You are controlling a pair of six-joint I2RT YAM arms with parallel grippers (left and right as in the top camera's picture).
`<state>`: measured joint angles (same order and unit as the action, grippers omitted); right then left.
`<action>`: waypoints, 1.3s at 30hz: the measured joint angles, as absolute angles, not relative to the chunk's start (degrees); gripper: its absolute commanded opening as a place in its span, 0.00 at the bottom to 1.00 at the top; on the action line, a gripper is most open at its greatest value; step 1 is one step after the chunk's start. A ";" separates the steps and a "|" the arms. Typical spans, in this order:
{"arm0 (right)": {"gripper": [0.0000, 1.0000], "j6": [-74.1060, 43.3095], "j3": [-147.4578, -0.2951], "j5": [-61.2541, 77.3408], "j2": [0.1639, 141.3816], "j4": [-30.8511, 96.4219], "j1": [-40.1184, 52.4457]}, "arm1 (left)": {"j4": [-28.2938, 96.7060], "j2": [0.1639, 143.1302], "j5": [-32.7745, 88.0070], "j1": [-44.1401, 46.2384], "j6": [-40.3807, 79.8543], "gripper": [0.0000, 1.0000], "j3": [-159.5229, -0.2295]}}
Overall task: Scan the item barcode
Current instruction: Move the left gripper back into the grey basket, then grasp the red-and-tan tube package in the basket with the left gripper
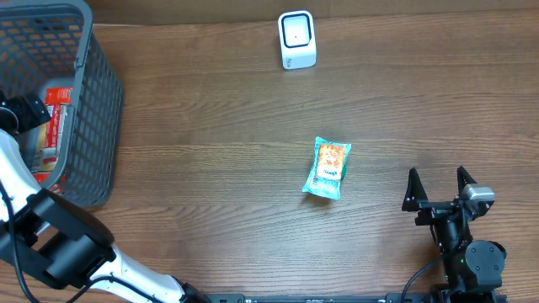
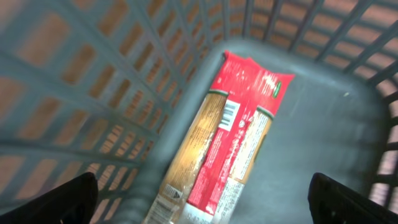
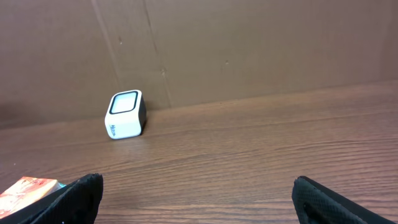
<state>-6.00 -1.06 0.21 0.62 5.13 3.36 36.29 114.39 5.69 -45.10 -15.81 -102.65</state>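
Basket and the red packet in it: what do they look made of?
Basket: moulded plastic, matte grey; uniform lattice walls, solid floor. Red packet: likely thin plastic film, glossy; light sheen, clear panels showing pale contents.

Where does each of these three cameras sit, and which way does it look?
Overhead: above the table, looking straight down at basket, scanner and snack packet; both arms show.
Left wrist: inside the basket, looking down at a red packet; the open left gripper's tips at the bottom corners.
Right wrist: low over the table, facing the scanner and back wall; the open right gripper's tips likewise.
Overhead and right wrist share scanner and snack packet.
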 measured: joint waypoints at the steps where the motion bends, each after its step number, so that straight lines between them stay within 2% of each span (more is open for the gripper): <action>1: 1.00 -6.00 -1.06 0.21 0.62 5.15 3.36 | 36.23 115.15 5.69 -45.10 -16.84 1.00 -102.52; 8: 1.00 -6.00 -1.06 0.21 0.62 5.15 3.38 | 35.18 123.70 5.74 -45.10 -22.70 1.00 -102.21; 17: 1.00 -6.00 -1.06 0.21 0.62 5.17 3.36 | 33.52 129.58 6.15 -45.10 -24.43 0.97 -101.67; 19: 1.00 -6.02 -1.06 0.21 0.62 5.13 3.36 | 33.52 129.62 6.17 -45.10 -24.43 0.91 -101.67; 25: 1.00 -6.00 -1.06 0.21 0.62 5.15 3.36 | 33.41 129.80 6.28 -45.19 -24.95 0.35 -101.67; 26: 1.00 -6.00 -1.06 0.19 0.62 5.15 3.36 | 33.39 129.80 6.37 -45.12 -25.19 0.29 -101.71; 31: 1.00 -6.00 -1.06 0.19 0.62 5.17 3.36 | 33.39 129.78 6.59 -45.10 -25.54 0.21 -102.32; 39: 1.00 -6.02 -1.06 0.21 0.62 5.15 3.38 | 34.41 127.76 3.62 -44.82 -20.62 0.19 -102.28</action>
